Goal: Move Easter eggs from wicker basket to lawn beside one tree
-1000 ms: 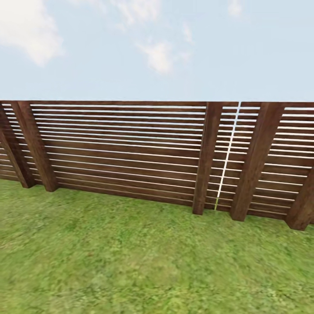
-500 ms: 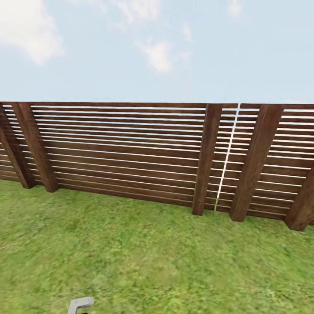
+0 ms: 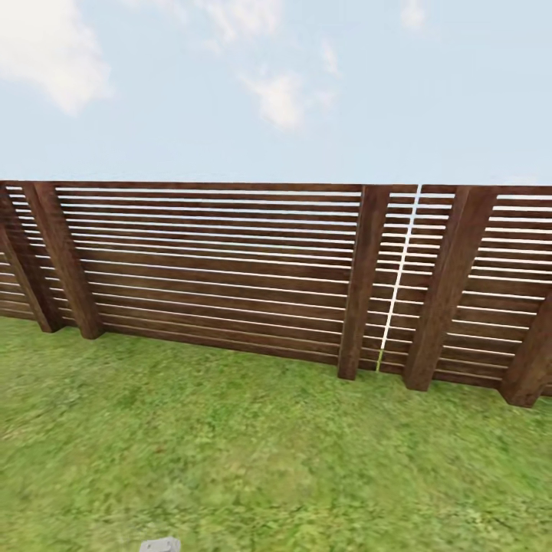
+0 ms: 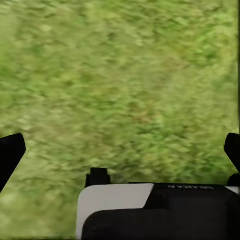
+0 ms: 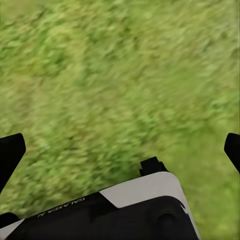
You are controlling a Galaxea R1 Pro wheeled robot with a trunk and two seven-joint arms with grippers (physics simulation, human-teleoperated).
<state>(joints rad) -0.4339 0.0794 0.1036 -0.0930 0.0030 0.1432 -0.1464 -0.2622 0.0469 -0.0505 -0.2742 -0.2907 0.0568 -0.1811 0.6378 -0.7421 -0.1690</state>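
Observation:
The lawn (image 3: 230, 452) spreads as mottled green grass from my feet to a fence. The Easter eggs, the wicker basket and the tree are out of view. In the left wrist view my left gripper (image 4: 122, 150) hangs open over bare grass (image 4: 120, 85), its black fingertips (image 4: 11, 152) far apart with nothing between them. My right gripper (image 5: 122, 150) is likewise open above grass (image 5: 115, 75), with empty space between its fingertips (image 5: 10, 152). A small grey part of my left arm (image 3: 159, 545) pokes in at the bottom edge of the head view.
A brown horizontal-slat wooden fence (image 3: 215, 268) with thick posts (image 3: 360, 284) closes off the lawn ahead across the whole width of the head view. Blue sky with clouds lies above it. Grass runs between me and the fence.
The grey arm part rose into the bottom of the head view half a second ago and now sits lower and slightly further right. The view has tilted very slightly.

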